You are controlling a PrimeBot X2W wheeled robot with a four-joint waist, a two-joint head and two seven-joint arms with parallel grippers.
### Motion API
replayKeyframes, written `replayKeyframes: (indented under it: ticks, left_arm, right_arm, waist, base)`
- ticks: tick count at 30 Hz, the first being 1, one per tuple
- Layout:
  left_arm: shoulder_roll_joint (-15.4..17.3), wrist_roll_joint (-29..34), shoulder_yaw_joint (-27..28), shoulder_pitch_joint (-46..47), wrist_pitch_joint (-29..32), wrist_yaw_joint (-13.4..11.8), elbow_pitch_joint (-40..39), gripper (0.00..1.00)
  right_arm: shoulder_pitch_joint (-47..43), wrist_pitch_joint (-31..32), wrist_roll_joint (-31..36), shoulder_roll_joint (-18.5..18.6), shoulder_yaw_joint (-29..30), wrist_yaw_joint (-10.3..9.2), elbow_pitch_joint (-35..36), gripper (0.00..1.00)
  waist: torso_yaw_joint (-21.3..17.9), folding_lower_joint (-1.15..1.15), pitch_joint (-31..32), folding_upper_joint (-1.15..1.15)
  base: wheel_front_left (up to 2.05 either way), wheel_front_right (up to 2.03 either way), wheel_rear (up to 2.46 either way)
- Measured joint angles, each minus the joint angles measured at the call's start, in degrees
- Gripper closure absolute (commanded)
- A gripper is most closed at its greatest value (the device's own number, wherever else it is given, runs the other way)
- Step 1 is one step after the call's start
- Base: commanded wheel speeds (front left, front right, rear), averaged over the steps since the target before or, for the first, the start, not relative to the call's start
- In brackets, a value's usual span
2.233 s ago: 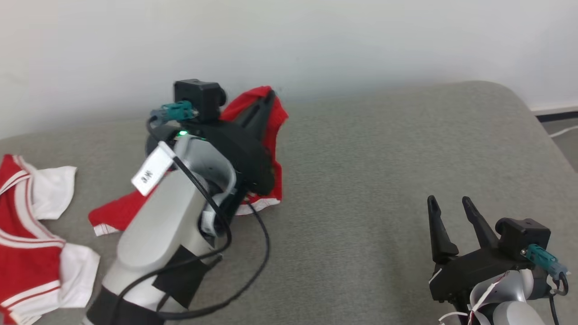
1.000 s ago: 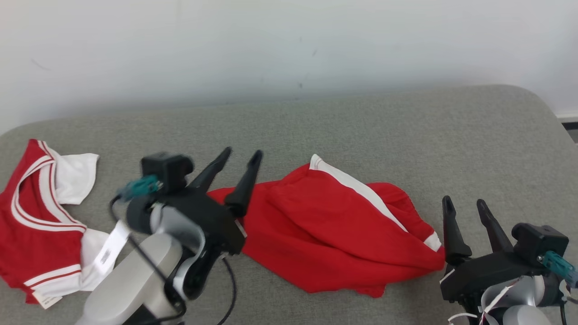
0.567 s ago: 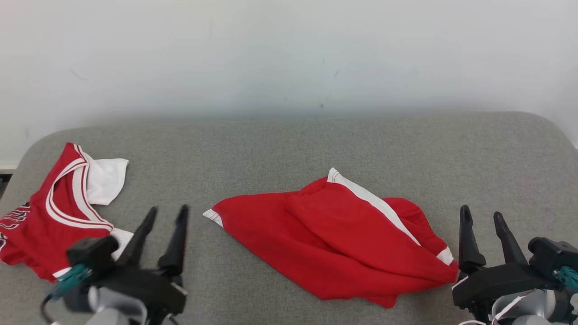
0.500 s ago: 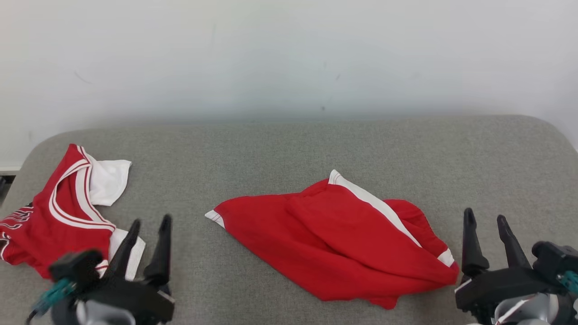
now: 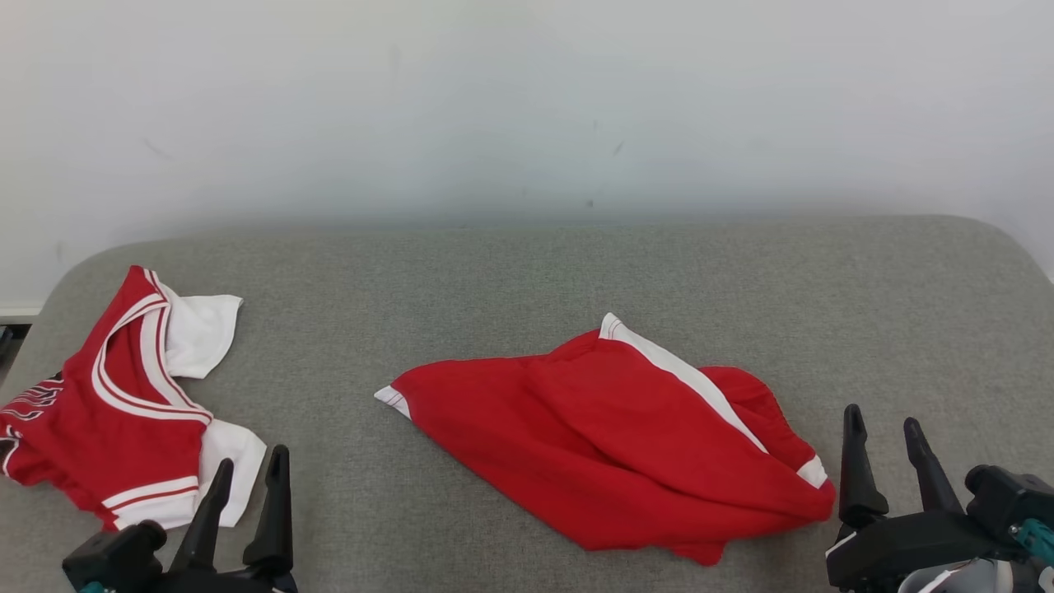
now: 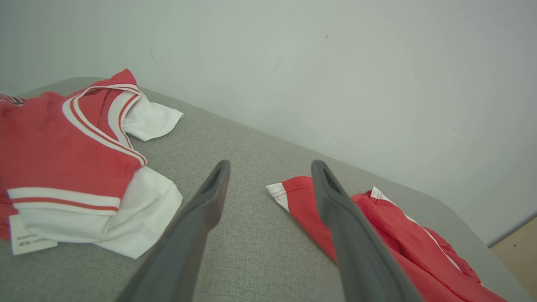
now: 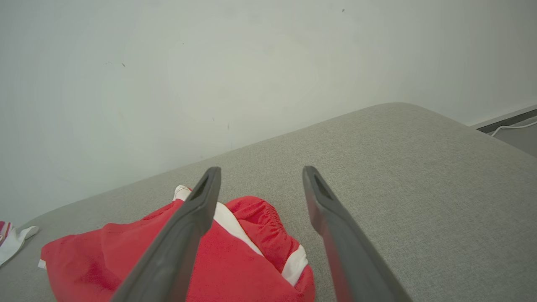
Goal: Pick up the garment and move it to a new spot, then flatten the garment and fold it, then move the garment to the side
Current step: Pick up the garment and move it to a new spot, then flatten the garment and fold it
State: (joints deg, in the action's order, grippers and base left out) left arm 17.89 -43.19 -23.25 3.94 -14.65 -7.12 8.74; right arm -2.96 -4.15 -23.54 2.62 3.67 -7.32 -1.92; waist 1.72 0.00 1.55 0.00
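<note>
The garment (image 5: pixel 609 445) is a pair of red shorts with a white side stripe. It lies crumpled in the middle of the grey padded surface (image 5: pixel 527 280), free of both grippers. My left gripper (image 5: pixel 252 459) is open at the lower left, well left of the shorts, with nothing between its fingers. My right gripper (image 5: pixel 881 416) is open at the lower right, just off the garment's right end. In the left wrist view the garment (image 6: pixel 390 218) shows past the open gripper (image 6: pixel 270 163). In the right wrist view the garment (image 7: pixel 243 260) lies below and left of the open gripper (image 7: pixel 261 169).
A red and white jersey (image 5: pixel 107 420) lies crumpled at the surface's left end, close to my left gripper, and appears as the jersey (image 6: pixel 63 155) in the left wrist view. A pale wall rises behind the surface. Floor with a white cable (image 7: pixel 512 126) lies beyond the right edge.
My left gripper let go of the garment and drew back to the lower left. The garment now lies mid-surface. The head camera has shifted too; the right gripper has hardly moved.
</note>
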Motion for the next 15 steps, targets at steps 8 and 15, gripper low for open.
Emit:
replayKeyframes:
  ticks: [8, 15]
  left_arm:
    - [0.5, 3.0, 0.3, -1.8, 0.0, 0.0, -1.2, 0.0]
    - [0.3, 3.8, 1.5, -2.4, 0.2, 0.0, -2.4, 0.0]
  right_arm:
    - [0.0, -0.4, -0.2, -0.1, -0.7, 0.0, -1.2, 0.0]
    - [0.1, -0.5, -0.2, -0.1, -0.8, 0.0, -1.4, 0.0]
  waist:
    - [-1.4, 0.0, -0.6, 0.0]
    - [-1.9, 0.0, -1.1, 0.0]
  base:
    - [0.0, 0.0, 0.0]
    - [0.0, 0.0, 0.0]
